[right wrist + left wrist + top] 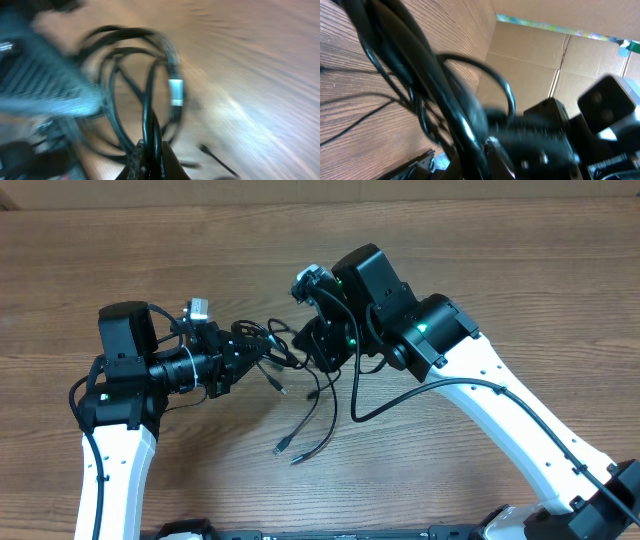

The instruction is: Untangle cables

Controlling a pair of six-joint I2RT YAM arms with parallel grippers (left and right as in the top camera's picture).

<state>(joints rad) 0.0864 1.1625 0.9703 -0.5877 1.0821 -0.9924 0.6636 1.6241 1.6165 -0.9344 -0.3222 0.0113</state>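
Now L/R jaws tight on cables (pixel 268 343)

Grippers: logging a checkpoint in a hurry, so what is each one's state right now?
Left gripper: closed, apparently on the cables.
Right gripper: closed on the cables, pinched at its tip.

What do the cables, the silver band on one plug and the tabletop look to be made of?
The cables: likely rubber or plastic sheathing, black and slightly glossy; they bend in loose loops and catch highlights. The silver band: probably metal, bright and reflective, though blurred. The tabletop: wood or wood-look laminate, matte brown with grain lines; which one is unclear.
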